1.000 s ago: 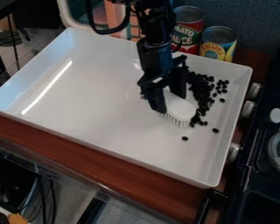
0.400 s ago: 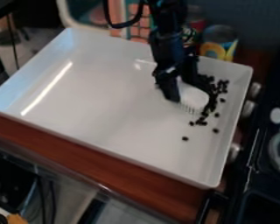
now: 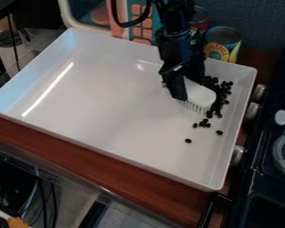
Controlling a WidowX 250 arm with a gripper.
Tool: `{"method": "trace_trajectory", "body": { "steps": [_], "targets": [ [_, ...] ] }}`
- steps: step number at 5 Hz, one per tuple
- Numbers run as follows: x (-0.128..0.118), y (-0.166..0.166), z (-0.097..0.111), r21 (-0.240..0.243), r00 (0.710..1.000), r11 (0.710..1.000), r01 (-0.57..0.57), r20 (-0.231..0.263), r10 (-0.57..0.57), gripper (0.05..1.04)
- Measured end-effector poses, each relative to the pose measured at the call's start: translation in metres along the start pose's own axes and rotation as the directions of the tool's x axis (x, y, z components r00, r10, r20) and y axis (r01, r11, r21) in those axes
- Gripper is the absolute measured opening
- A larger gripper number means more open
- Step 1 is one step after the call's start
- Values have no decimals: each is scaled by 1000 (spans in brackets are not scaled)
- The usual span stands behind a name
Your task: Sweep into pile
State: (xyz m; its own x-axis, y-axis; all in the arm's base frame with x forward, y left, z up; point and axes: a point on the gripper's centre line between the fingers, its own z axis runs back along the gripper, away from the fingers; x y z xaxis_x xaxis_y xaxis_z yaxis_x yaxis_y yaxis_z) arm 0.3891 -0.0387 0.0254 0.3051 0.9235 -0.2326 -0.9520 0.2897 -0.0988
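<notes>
white brush [image 3: 200, 94], bristles down; small black beans [image 3: 220, 95] clustered just right of it in view, strays scattered on its near side.

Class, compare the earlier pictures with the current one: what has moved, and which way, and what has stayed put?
The pincer and the brush it grips have moved toward the tray's right side and slightly up the picture. Beans beside the brush have been pushed rightward, bunching closer to that wall. Nothing was newly grasped or released. The tray and the lone nearest bean stayed put.
</notes>
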Motion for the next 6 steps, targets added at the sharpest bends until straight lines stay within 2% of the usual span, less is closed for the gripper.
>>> {"method": "trace_trajectory", "body": {
  "steps": [2,3,4,6],
  "targets": [
    [-17,17,69,-112,996,993,43,-70,-51,725],
    [-28,34,84,-128,992,989,68,-101,-81,725],
    [-32,61,75,-76,991,995,66,-111,-74,725],
    [-44,110,28,60,994,994,96,-55,-93,725]
  ]
}}
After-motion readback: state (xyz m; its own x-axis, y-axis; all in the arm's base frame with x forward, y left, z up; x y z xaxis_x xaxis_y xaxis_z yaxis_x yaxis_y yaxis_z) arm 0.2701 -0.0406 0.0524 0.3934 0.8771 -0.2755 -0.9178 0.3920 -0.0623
